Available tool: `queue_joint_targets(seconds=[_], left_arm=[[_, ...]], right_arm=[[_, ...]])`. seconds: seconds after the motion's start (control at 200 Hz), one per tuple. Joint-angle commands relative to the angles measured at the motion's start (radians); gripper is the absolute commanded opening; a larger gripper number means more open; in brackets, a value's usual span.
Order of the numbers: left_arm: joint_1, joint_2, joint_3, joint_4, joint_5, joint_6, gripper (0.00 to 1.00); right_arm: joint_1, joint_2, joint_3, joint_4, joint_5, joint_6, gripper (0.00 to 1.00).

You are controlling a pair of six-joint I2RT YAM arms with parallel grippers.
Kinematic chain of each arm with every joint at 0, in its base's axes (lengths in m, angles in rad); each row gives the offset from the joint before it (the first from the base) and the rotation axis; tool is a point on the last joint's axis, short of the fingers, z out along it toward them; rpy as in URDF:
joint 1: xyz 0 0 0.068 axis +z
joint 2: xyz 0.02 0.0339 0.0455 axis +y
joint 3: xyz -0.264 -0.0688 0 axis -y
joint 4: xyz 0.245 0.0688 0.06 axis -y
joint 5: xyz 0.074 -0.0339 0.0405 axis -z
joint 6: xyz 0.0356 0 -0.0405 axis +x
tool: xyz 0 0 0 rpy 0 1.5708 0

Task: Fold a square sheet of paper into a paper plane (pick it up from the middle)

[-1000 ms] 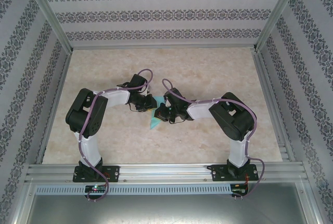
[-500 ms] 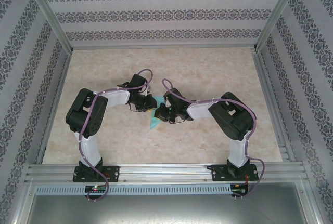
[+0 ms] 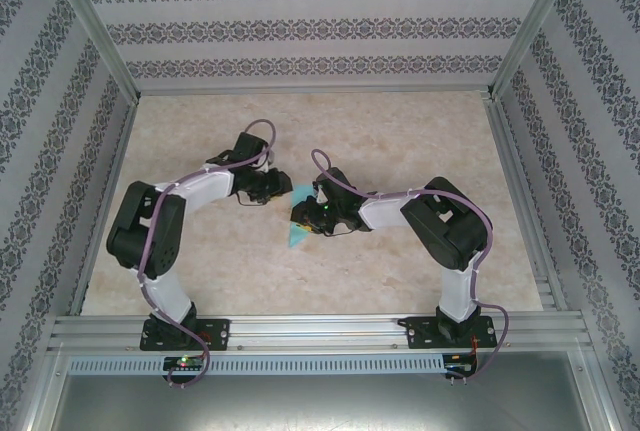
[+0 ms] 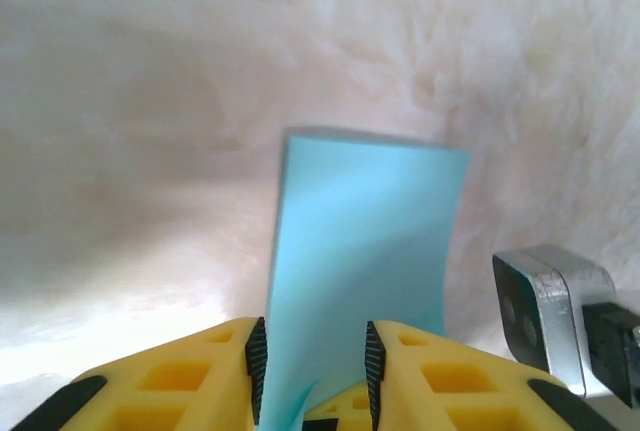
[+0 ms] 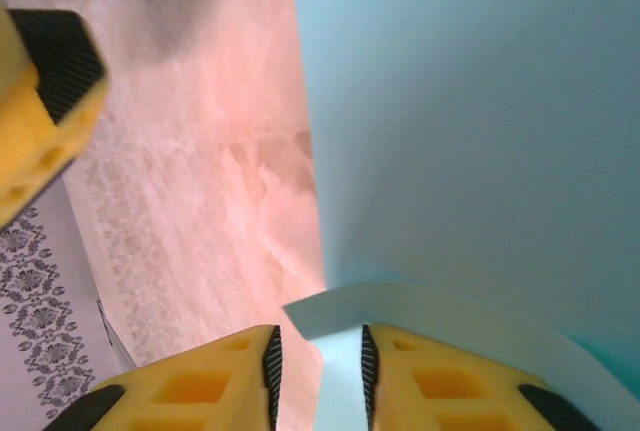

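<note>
The left gripper [image 4: 312, 356] and the right gripper [image 5: 318, 356] were seen parted, the folded sheet of paper [image 4: 365, 241] standing unclamped between both pairs of jaws, so it was judged the fold could spring open or be dragged askew.

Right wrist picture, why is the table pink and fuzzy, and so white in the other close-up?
Right wrist view: the table comes out pinkish and soft, the teal paper a smooth blur, very near the lens. Left wrist view: glare bleaches the table white at lower left; the paper's edges are fairly crisp. Top external view: even light, faint shadows.
</note>
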Motion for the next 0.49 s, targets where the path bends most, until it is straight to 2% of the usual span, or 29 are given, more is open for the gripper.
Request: queue_joint_targets(seconds=[0.0,0.155,0.33,0.49], left_arm=[[0.043,-0.044,-0.053,-0.007,-0.042,-0.044,0.37],[0.056,-0.085,-0.085,0.003,-0.022,-0.042,0.36],[0.044,-0.110,-0.122,0.015,0.045,-0.034,0.29],[-0.017,-0.128,-0.147,-0.006,0.082,-0.020,0.21]], right_arm=[[0.000,0.043,-0.017,-0.068,0.052,-0.018,0.33],[-0.002,0.038,-0.021,-0.081,0.060,-0.025,0.31],[-0.001,0.035,-0.020,-0.130,0.081,-0.037,0.19],[-0.002,0.034,-0.014,-0.181,0.100,-0.055,0.10]])
